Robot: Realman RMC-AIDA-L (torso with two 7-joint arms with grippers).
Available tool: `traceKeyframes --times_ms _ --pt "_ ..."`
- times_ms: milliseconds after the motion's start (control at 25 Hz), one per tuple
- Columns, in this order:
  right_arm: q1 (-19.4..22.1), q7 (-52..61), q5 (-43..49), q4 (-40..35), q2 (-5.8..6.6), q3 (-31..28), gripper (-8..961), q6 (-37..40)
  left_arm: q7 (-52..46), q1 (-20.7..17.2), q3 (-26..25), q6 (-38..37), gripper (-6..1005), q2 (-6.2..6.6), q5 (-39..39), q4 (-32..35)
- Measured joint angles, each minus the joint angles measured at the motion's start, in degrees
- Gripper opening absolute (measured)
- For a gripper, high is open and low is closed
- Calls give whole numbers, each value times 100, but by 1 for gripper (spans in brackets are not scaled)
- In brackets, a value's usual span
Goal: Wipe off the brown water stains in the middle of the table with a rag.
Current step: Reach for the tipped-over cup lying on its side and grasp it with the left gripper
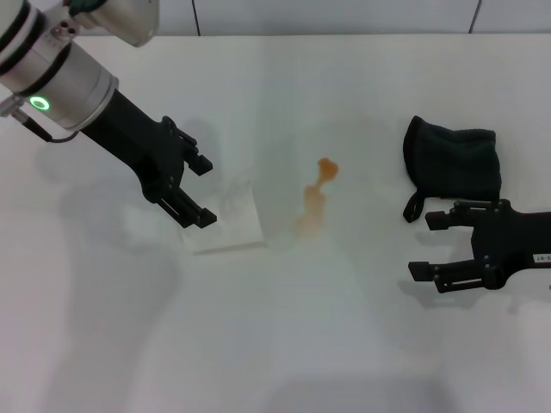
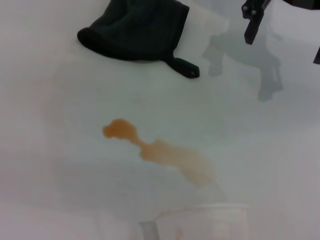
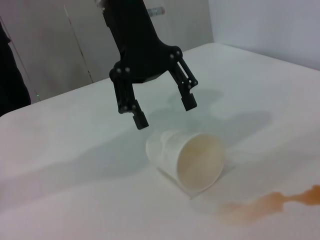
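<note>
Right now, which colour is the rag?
Dark green-black rag, best in the left wrist view.

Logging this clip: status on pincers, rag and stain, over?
Left pincer open above tipped cup. Right pincer open beside rag, not holding it. Brown water stains unwiped mid-table.

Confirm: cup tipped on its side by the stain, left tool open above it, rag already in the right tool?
Not quite. The rag lies on the table, untouched; the right tool is open beside it, as the head view shows. The cup, stain and left tool are as stated.
</note>
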State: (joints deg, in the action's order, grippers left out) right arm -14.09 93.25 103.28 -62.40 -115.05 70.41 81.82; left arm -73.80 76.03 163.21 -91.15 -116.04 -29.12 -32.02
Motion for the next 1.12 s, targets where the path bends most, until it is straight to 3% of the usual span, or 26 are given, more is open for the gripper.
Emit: traceKeyframes --times_ms 360,1120 --pt "14 0 -2 0 0 -1 856 35 -10 -62 1 231 879 -137 -34 39" --pt "57 -1 -1 0 0 26 856 88 0 -145 1 546 878 -229 -112 133"
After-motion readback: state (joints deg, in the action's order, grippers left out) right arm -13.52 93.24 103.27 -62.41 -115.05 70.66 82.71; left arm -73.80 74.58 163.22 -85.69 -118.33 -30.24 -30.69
